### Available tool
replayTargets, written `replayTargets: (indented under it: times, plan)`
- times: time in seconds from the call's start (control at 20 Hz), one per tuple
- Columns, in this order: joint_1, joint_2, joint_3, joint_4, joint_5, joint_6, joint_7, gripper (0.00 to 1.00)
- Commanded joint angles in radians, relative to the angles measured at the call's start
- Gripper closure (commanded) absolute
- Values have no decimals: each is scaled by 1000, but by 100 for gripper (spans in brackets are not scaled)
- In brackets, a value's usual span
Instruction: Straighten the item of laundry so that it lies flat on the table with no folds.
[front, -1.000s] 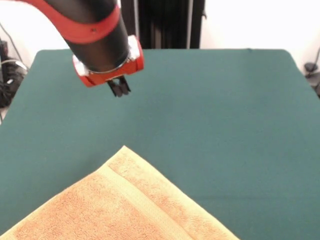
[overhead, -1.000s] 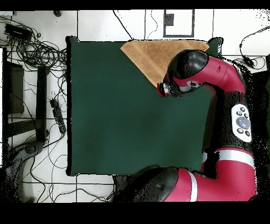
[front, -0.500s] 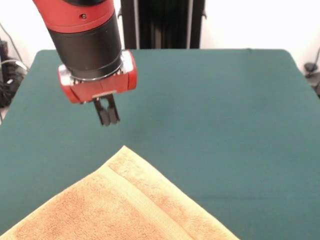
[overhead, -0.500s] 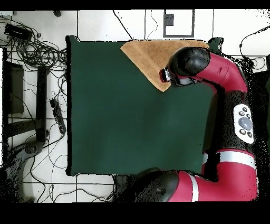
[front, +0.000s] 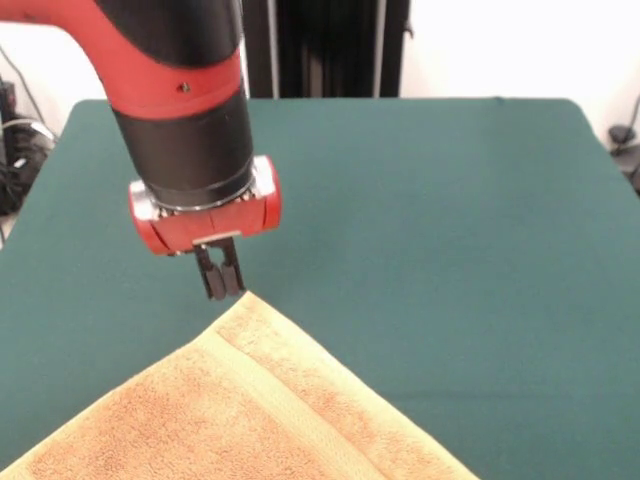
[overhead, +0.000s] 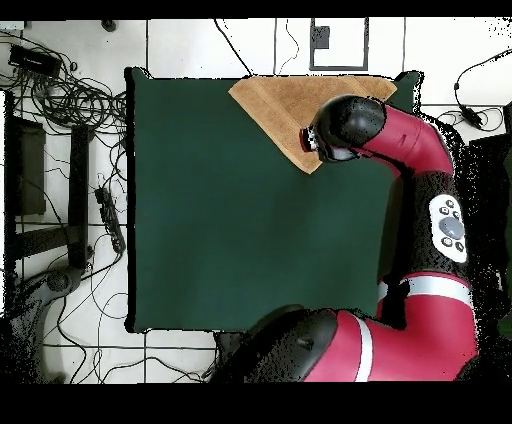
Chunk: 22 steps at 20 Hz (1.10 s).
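Here the towel (front: 250, 410) fills the lower left of the front view as a broad wedge of nubby orange-tan terry, its pointed corner aimed up toward mid-frame. A paler, flat woven band runs parallel to its right edge, set in from a smooth hem. In the overhead view it lies at the table's top edge, right of centre, with a corner pointing down. The table (front: 450, 250) is a wide rectangle of plain, matte dark green cloth. The arm (front: 185, 100), a glossy red and black cylinder ending in a red collar, comes down at upper left. Its gripper (front: 221, 283) hangs just above the towel's corner, the two thin black fingers (front: 214, 280) drawn close together, nothing between them.
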Motion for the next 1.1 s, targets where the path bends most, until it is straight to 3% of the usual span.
replayTargets:
  times: [0.05, 0.45, 1.1]
  plan:
    - [34, 96, 88, 54, 0, -9, 98, 100]
    - [35, 132, 90, 43, -3, -59, 105, 100]
    - [102, 187, 3, -30, -29, -118, 214, 100]
